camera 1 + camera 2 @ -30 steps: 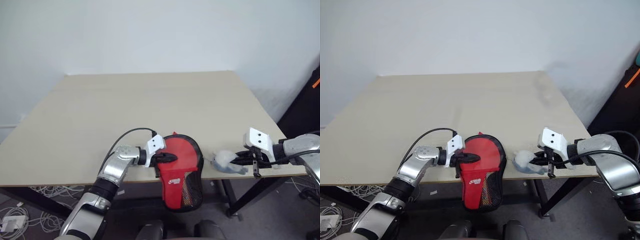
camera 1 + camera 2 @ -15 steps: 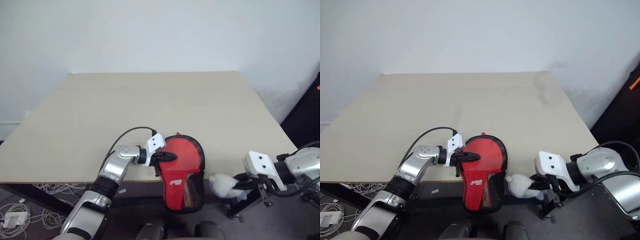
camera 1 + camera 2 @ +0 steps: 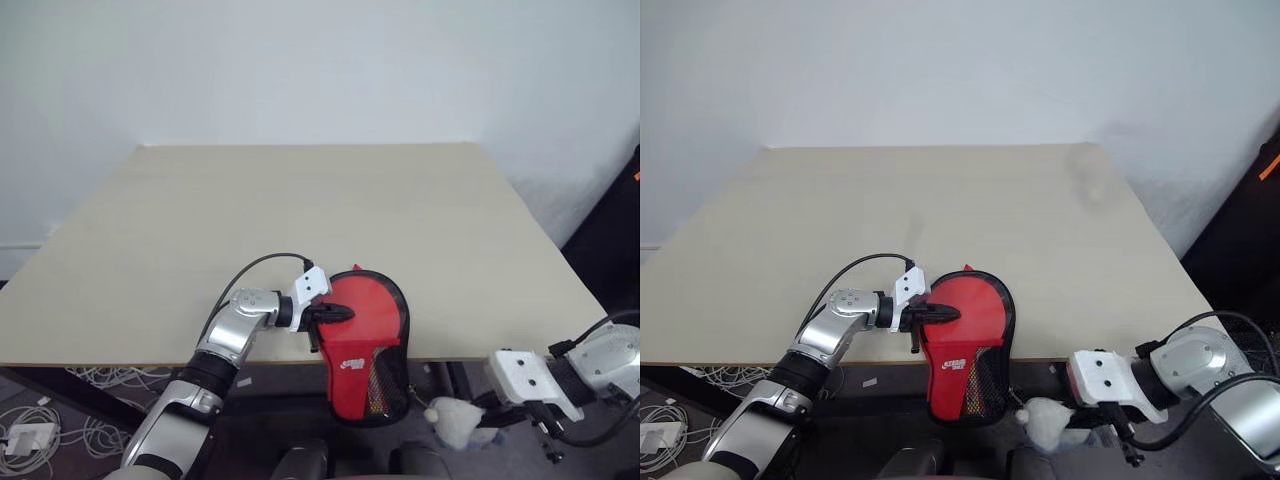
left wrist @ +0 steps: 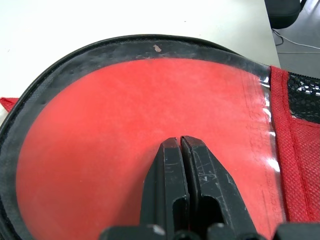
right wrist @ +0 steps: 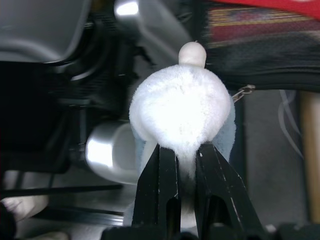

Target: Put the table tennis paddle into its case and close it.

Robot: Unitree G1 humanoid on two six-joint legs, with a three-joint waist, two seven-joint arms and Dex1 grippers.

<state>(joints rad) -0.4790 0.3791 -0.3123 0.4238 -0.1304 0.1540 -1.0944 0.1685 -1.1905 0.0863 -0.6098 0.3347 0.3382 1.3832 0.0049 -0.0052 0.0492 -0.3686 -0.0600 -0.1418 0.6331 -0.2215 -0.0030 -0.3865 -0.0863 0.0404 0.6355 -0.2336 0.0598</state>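
Red case (image 3: 365,345) lying at the near edge of the beige bench (image 3: 300,220), rounded end resting on the surface, narrower mesh end with white logo hanging over the edge. Showing through its clear panel, in the left wrist view, the red face of the paddle (image 4: 150,135), ringed by black edging. Pressing on that rounded end from the left, the left end effector (image 3: 335,315), fingers (image 4: 172,175) lying together and gripping nothing, tips resting on the clear panel. Trailing from the left wrist, a black cable (image 3: 260,268) arching over the bench.

Hanging a little above bench level, off its near right corner, the right end effector (image 3: 1072,432), fingers (image 5: 162,185) clamped on a fluffy white toy (image 5: 180,110) with a small round knob on top and pale blue behind. Toy sitting just beside the hanging end of the case, joined to it by the zip pull. Lying on the floor at left, loose white cables (image 3: 40,425).
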